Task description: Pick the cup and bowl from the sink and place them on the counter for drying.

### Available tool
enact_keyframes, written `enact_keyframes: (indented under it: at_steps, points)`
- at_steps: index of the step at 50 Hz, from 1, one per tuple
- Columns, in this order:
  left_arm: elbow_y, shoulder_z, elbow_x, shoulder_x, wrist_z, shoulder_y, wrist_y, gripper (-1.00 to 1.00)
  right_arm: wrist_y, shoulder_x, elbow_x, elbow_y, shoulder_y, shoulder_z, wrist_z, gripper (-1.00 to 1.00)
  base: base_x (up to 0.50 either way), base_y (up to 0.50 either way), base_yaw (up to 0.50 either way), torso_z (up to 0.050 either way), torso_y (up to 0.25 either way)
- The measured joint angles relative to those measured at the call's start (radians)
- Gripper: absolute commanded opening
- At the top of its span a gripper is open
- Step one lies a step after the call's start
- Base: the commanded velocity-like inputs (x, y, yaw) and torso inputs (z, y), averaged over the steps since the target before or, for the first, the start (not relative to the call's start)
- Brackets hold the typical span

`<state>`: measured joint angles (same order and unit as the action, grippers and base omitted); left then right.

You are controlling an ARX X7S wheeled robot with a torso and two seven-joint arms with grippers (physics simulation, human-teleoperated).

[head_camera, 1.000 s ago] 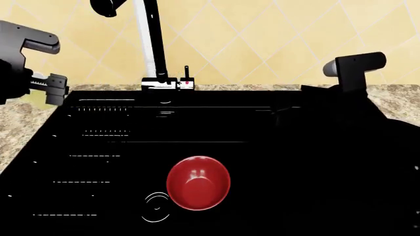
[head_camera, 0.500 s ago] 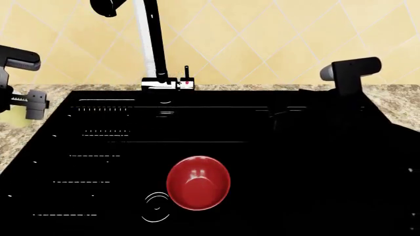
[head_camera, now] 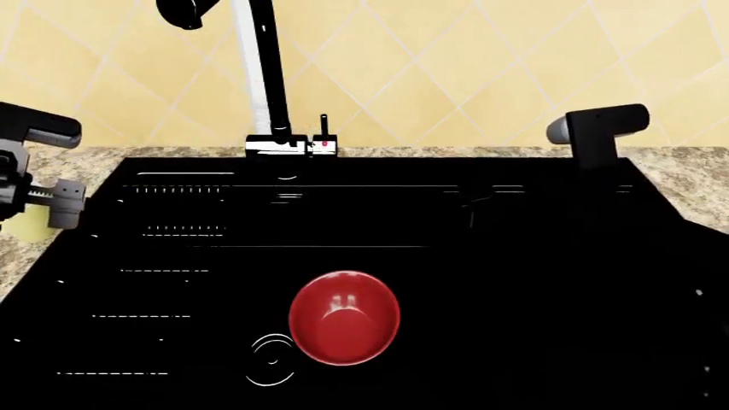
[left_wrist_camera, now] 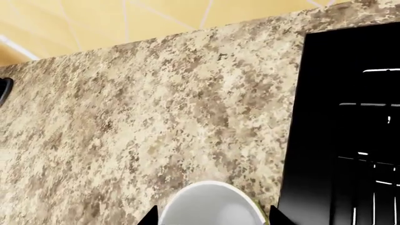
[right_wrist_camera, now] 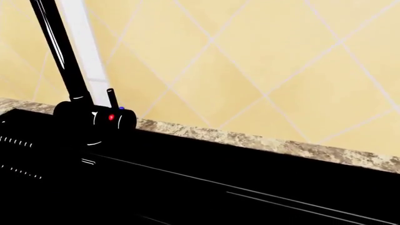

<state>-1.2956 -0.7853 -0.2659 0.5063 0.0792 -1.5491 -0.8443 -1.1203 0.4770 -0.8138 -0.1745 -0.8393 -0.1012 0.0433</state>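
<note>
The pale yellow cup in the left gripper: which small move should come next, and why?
Probably lower it and open. The left wrist view shows the pale yellow cup with a white inside between the left gripper fingers, over the speckled granite counter, beside the black sink. The glossy red bowl waits there.

**Tiled wall behind the work surface**

The wall [head_camera: 479, 60] rises directly from the rear edge of the counter and fills the upper part of the head view. It is faced with pale yellow tiles set on the diagonal, so that the thin, lighter grout lines [right_wrist_camera: 212, 42] cross to form a regular diamond pattern. In the right wrist view the same tiling appears at closer range, with the grout lines meeting at a point. Illumination is even and diffuse; the tiles show a soft gradation of tone and no hard shadows. No floor, window or furniture appears in any view.
</note>
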Motion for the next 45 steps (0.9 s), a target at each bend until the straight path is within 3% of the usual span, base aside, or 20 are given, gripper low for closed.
enact_keyframes:
  at_steps: [18,19,45]
  points:
    - [0.011,0.111,0.129,-0.013,0.012,0.022,0.003,-1.0,0.008,-0.001,-0.003,0.007,0.009,-0.003,0.004,1.0,0.0,0.0,0.0,0.0,0.0]
    - [0.012,0.116,0.136,-0.013,0.015,0.022,0.002,1.0,0.009,-0.001,-0.003,0.008,0.01,-0.004,0.003,1.0,0.0,0.0,0.0,0.0,0.0]
    - [0.015,0.197,0.218,-0.001,0.091,0.002,-0.016,1.0,0.016,0.001,-0.013,0.008,0.016,-0.005,0.007,1.0,0.0,0.0,0.0,0.0,0.0]
